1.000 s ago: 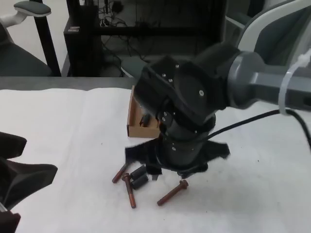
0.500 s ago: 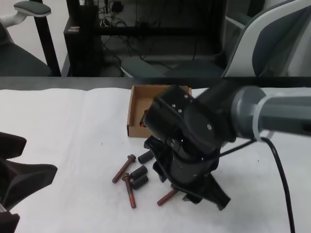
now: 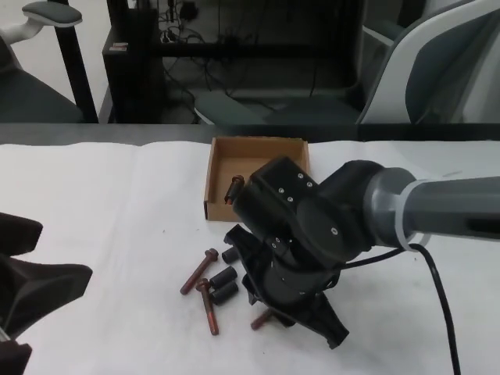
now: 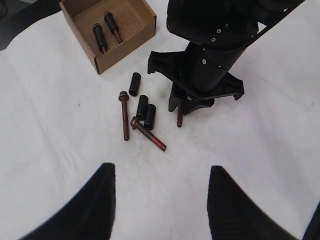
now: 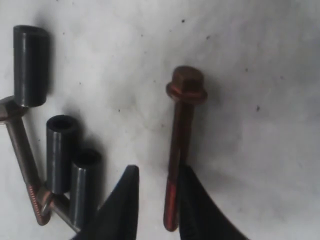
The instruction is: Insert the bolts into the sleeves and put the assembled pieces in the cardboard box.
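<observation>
Three loose black sleeves [image 5: 61,150] lie just beside the right hand [image 5: 157,200], and two more bolts [image 4: 124,115] lie by them on the white worktop [image 4: 60,150]. The right hand sits low over a single bolt [image 5: 181,140], released, fingers parted with the threaded end between them, the shank nearer one finger than the other. Beyond this hand stands the cardboard box [image 4: 125,50], holding two assembled pieces [image 4: 100,37]. In the high view the arm's bulk hides most of that bolt. The left hand [image 4: 160,200] hangs spread open, well apart from the parts.
</observation>
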Motion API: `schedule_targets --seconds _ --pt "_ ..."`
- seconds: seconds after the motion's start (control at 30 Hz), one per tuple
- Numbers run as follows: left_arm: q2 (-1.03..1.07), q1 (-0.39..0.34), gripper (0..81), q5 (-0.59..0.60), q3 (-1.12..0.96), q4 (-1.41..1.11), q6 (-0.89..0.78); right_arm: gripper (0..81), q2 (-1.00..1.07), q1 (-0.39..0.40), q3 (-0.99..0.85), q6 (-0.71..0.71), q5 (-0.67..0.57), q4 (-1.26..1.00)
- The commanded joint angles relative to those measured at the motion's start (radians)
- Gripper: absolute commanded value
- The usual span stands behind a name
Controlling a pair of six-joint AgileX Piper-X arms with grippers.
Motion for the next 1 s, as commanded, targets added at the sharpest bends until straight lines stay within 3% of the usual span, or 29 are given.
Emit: schedule_targets --seconds 0.0,0.37,0.53,0.73,0.97 --pt "-0.008 -0.001 55.9 0.002 -0.002 0.003 0.012 29.0 0.004 -0.004 0.002 0.005 -0.018 -0.021" --pt "-0.008 -0.001 55.9 0.002 -0.002 0.003 0.029 30.8 0.000 -0.013 -0.013 0.001 -0.065 -0.027" --pt "-0.008 -0.001 55.9 0.002 -0.002 0.003 0.029 57.1 0.000 -0.028 -0.022 0.002 -0.089 -0.019" --pt "-0.008 -0.001 55.9 0.002 -0.002 0.003 0.029 45.9 0.000 -0.033 -0.050 -0.010 -0.107 0.070" --pt "-0.008 -0.001 55.9 0.002 -0.002 0.003 0.029 45.5 0.000 -0.033 -0.052 -0.016 -0.070 0.080"
